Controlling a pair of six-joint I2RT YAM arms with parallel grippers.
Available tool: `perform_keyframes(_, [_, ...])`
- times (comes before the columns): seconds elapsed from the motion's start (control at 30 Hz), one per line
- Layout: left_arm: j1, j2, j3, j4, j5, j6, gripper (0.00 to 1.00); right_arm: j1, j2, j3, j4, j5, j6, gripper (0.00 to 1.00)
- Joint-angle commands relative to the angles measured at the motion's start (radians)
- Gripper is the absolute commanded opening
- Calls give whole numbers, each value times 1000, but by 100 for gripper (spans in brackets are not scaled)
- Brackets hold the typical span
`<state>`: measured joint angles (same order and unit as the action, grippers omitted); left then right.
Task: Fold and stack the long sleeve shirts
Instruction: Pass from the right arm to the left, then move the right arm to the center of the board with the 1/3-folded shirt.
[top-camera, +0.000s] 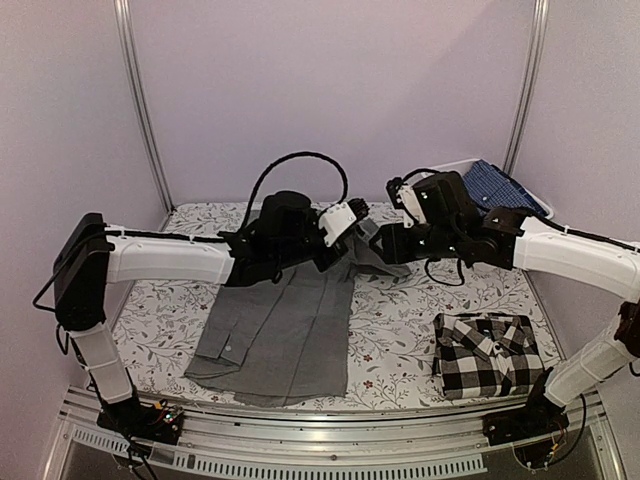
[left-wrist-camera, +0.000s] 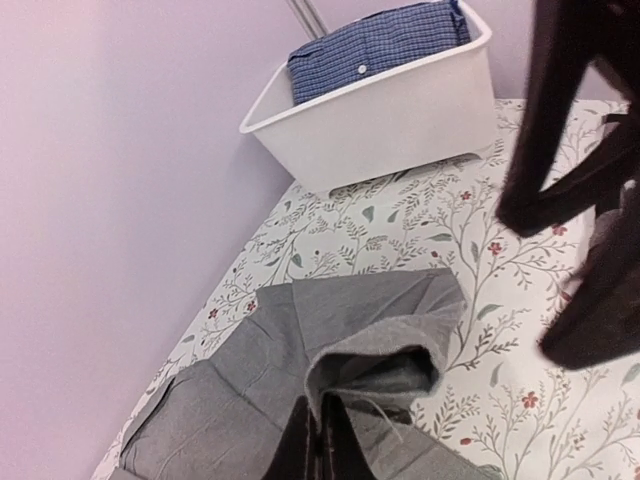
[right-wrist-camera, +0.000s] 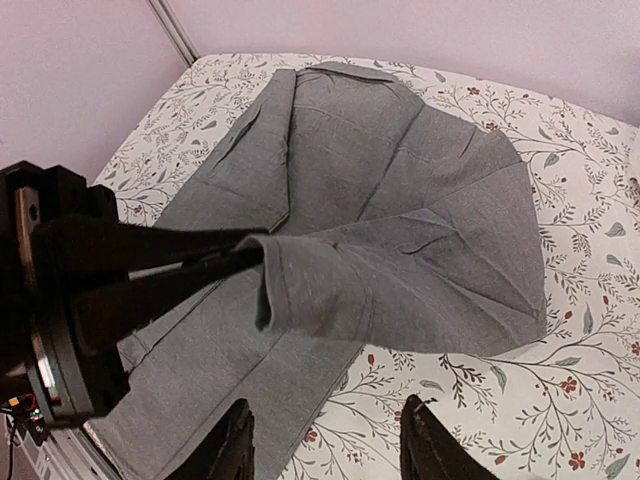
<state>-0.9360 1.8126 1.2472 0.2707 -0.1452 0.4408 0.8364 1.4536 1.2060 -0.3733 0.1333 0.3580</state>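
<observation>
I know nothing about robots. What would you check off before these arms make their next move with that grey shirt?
1. Left gripper shut on a fold of the grey shirt: ok.
2. Right gripper open, holding nothing: ok.
3. Grey shirt folded into a neat rectangle: not ok, partly spread, one flap lifted.
4. Checked shirt folded, lying apart from the grey one: ok.
5. Room between the two grippers: cannot tell, they look close from above.
</observation>
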Motion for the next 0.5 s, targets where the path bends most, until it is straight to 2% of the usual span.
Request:
perform_keyframes(0.0, [75, -35, 45, -25, -77, -124, 0, 6, -76, -41, 50, 62, 20, 54])
perform_keyframes(0.23, [188, -65, 73, -129, -179, -243, 0, 7, -61, -105, 82, 44, 87, 54])
perform_keyframes(0.47, [356, -119, 25, -282, -179, -449, 0, 7, 54, -132, 183, -103, 138, 45])
